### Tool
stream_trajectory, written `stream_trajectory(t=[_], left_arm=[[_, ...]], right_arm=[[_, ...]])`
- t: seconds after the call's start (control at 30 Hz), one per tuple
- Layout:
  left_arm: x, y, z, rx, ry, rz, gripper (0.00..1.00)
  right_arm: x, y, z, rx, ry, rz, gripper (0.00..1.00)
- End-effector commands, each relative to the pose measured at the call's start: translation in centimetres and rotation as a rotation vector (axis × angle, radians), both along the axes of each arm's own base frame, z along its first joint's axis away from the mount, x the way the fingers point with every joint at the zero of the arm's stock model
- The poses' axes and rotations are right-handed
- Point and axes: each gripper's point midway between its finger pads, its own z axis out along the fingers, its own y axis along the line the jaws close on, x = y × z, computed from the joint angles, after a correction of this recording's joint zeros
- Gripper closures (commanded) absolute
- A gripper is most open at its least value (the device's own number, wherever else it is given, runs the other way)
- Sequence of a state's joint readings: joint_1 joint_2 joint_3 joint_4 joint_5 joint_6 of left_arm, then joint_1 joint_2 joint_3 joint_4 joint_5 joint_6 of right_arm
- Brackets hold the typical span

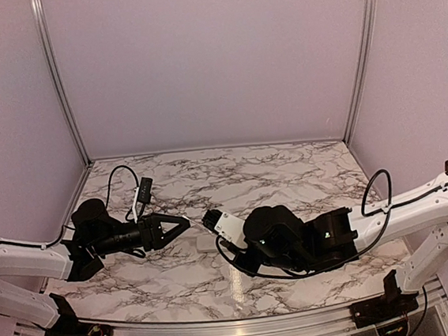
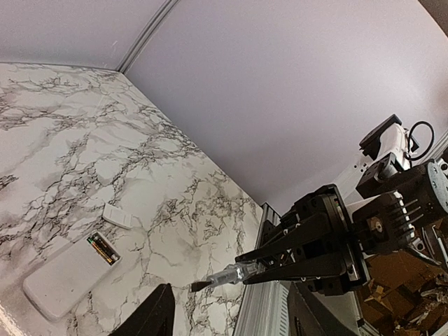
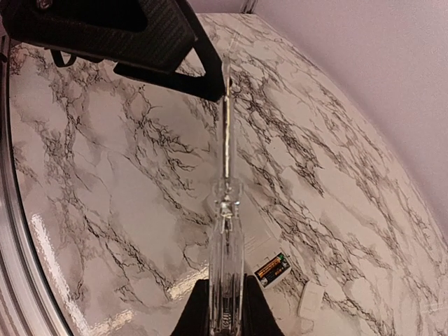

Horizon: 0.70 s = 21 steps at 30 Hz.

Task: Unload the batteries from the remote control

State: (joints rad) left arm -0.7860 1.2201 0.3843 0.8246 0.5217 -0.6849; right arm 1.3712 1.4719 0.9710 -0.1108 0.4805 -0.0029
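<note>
The white remote control (image 2: 63,278) lies flat on the marble table, its battery bay open at one end. Two batteries (image 2: 103,248) sit side by side in the bay, one gold-brown and one dark. They also show in the right wrist view (image 3: 271,268). The small white cover (image 2: 117,215) lies beside the remote. My right gripper (image 3: 226,308) is shut on a clear-handled screwdriver (image 3: 225,210), held above the table with its tip near my left gripper (image 1: 176,227). My left gripper is open and empty. In the top view only the end of the remote (image 1: 207,243) shows, under the right wrist.
A small black and white camera sits on the left arm. Metal rails run along the table's near edge (image 1: 223,327). Lilac walls close in the back and both sides.
</note>
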Motion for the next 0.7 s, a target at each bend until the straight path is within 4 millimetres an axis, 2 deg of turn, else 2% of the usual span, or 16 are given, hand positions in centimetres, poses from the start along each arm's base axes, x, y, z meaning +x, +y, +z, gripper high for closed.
stream_trajectory(t=[0.0, 0.1, 0.23, 0.43, 0.67], left_arm=[[-0.3, -1.0, 1.1, -0.022, -0.02, -0.054, 0.43], [-0.5, -1.3, 0.8, -0.018, -0.012, -0.072, 0.45], [-1.1, -1.8, 1.1, -0.041, -0.006, -0.119, 0.53], [-0.8, -2.2, 0.5, -0.025, 0.004, -0.122, 0.59], [-1.0, -2.5, 0.5, -0.029, 0.009, -0.14, 0.71]], right_arm=[[-0.4, 1.2, 2.2, 0.061, -0.025, 0.038, 1.0], [-0.8, 1.4, 2.2, 0.066, -0.014, 0.06, 1.0], [-1.1, 1.6, 1.9, 0.066, -0.004, 0.076, 1.0], [-1.4, 1.6, 2.0, 0.076, 0.007, 0.097, 1.0], [-1.6, 1.5, 2.0, 0.08, 0.011, 0.106, 1.0]])
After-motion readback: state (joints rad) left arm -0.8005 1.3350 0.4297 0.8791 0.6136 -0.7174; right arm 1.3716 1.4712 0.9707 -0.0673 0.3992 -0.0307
